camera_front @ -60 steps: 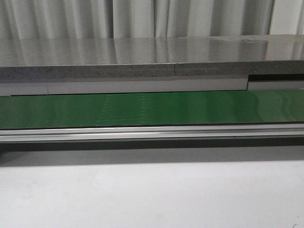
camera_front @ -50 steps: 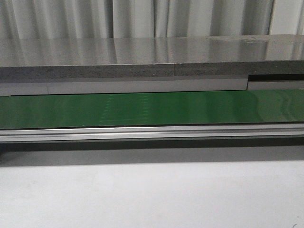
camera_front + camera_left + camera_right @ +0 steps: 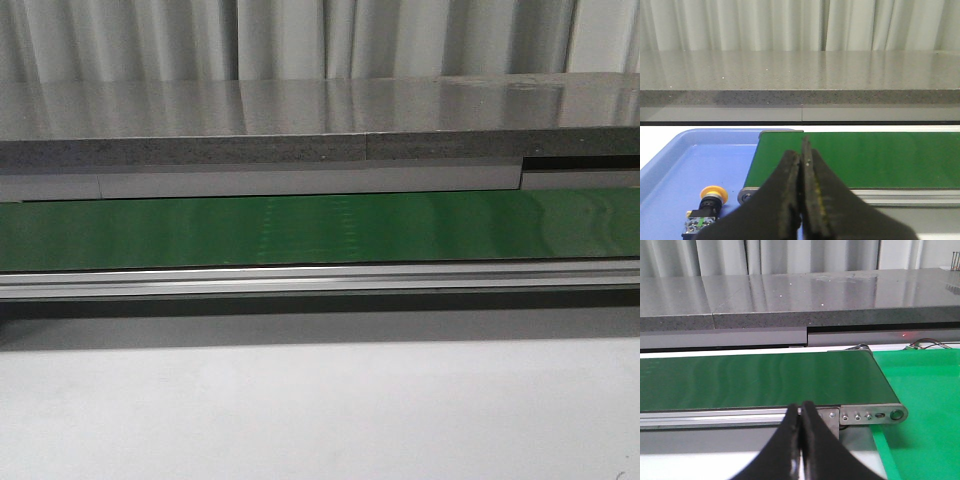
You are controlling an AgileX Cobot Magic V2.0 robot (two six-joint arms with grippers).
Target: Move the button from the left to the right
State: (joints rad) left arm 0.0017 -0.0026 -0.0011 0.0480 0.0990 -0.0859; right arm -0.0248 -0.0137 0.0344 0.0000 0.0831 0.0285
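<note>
The button (image 3: pixel 706 207), with a yellow mushroom cap on a dark body, lies on its side in a blue tray (image 3: pixel 685 155) in the left wrist view, beside the left end of the green belt (image 3: pixel 865 157). My left gripper (image 3: pixel 801 152) is shut and empty, hanging over the belt's left end, to the right of the button and apart from it. My right gripper (image 3: pixel 801 407) is shut and empty, in front of the belt's right end (image 3: pixel 872 415). Neither gripper nor the button shows in the front view.
The green conveyor belt (image 3: pixel 320 228) runs across the front view behind an aluminium rail (image 3: pixel 320 280). A grey stone shelf (image 3: pixel 320 125) stands behind it. A green mat (image 3: pixel 922 390) lies right of the belt's end. White tabletop (image 3: pixel 320 410) lies in front.
A faint pale mark on the belt has shifted to the right in the front view, so the belt is running rightward. Nothing else has moved.
</note>
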